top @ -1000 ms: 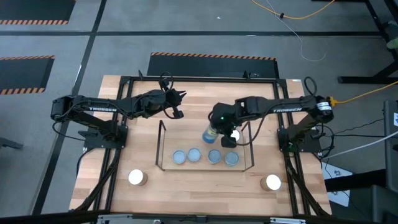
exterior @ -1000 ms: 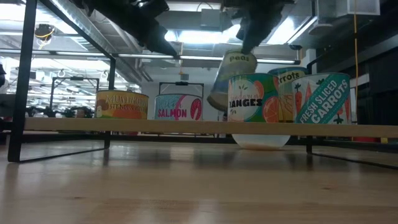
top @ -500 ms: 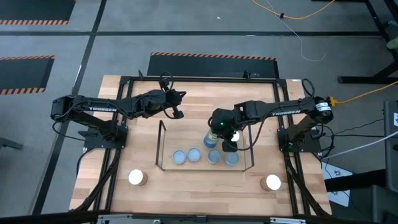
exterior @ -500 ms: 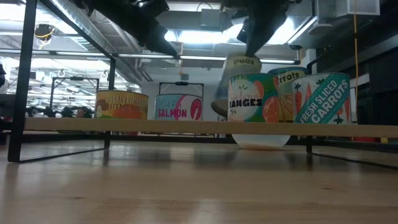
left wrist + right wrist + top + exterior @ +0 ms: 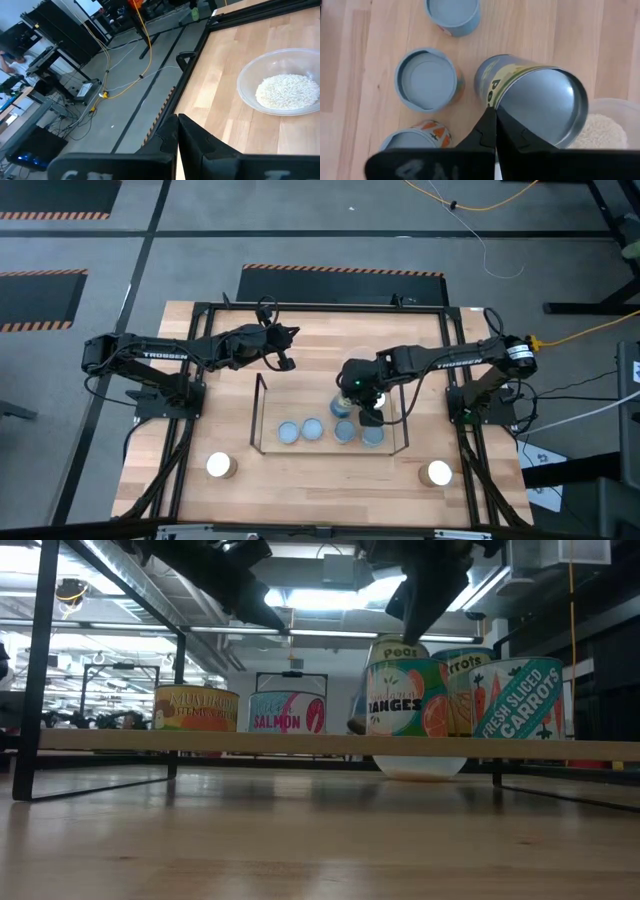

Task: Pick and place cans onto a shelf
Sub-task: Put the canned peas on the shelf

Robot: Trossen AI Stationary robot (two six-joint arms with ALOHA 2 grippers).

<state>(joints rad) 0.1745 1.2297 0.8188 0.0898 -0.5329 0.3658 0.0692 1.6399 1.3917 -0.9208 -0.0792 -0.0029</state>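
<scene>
wooden table (image 5: 220, 415) — right end effector (image 5: 358, 402) clamping tilted can (image 5: 532, 100)

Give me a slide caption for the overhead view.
Right end effector lowers a can onto the shelf beside five others; left end effector waits.

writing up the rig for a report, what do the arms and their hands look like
Both arms are dark, near-black jointed links with white "TROSSEN" lettering along the forearm and black cables looped beside them. The left hand and right hand each end in two dark, angular fingers. A green light glows by the right wrist.
</scene>
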